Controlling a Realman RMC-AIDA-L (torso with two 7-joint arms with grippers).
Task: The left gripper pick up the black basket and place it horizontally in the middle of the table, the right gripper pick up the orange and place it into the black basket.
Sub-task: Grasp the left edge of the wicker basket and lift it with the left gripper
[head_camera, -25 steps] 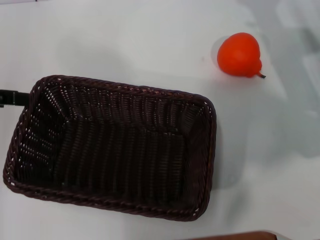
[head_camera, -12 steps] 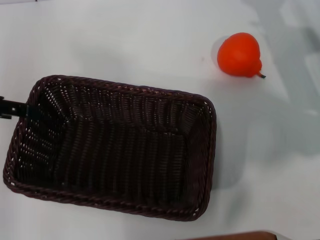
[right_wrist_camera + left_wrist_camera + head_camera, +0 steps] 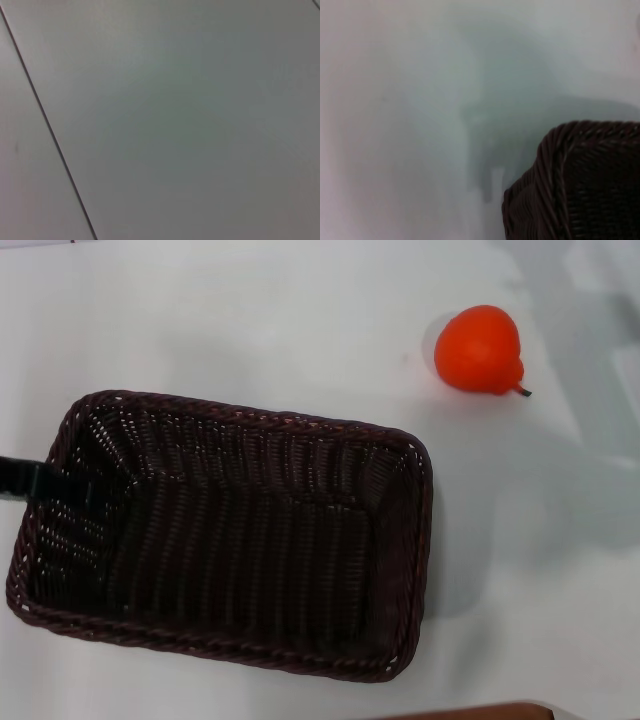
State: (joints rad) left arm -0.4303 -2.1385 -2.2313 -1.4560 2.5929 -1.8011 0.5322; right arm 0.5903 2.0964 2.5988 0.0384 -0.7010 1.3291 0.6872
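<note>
Since a second ago, the left gripper point(image 3: 30, 478) has slid lower along the basket's point(image 3: 230, 540) left end wall and now reaches over the rim there. Only a dark finger of it shows, so I cannot tell whether it is parted or closed. Basket sits slightly askew on the table point(image 3: 250, 320), lower left of middle, empty. Orange point(image 3: 479, 349) lies well apart, beyond its far right corner, stem pointing right. Right gripper is out of sight.
</note>
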